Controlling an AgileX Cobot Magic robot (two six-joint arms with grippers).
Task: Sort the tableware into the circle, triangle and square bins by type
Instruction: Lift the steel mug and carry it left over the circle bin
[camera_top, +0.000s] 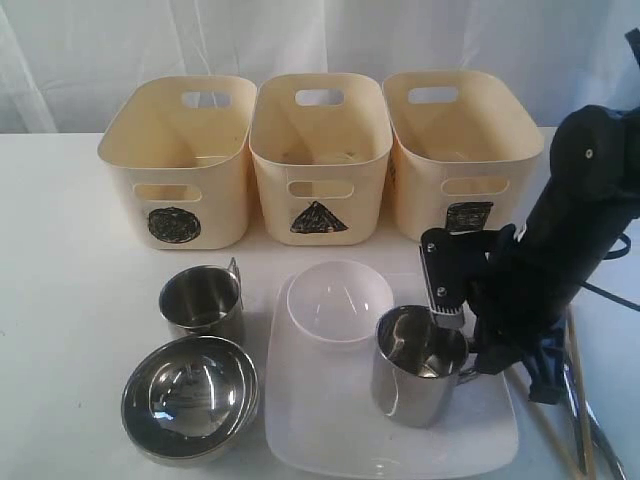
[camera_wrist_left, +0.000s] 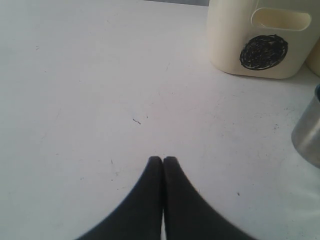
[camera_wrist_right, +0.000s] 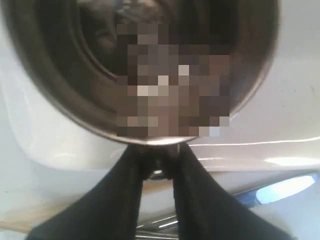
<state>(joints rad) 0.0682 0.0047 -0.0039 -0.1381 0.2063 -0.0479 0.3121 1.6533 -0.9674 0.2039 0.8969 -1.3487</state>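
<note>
mug (camera_top: 416, 368) handle mostly behind right claw (camera_wrist_right: 158, 156)

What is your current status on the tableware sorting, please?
Left gripper shut, idle over table. Right gripper shut on steel mug handle, mug on square plate. White bowl close by.

A steel handled mug (camera_top: 203, 303) is seen upright on the table, and a round steel bowl (camera_top: 190, 397) is placed just in front of it. A small white bowl (camera_top: 339, 301) and a second steel mug (camera_top: 418, 365) are carried upright by a large white square plate (camera_top: 330, 430). The handle of this mug is gripped by the right gripper (camera_wrist_right: 159, 150). Steel cutlery (camera_top: 605, 450) and wooden chopsticks (camera_top: 578, 400) are laid at the far right.
</note>
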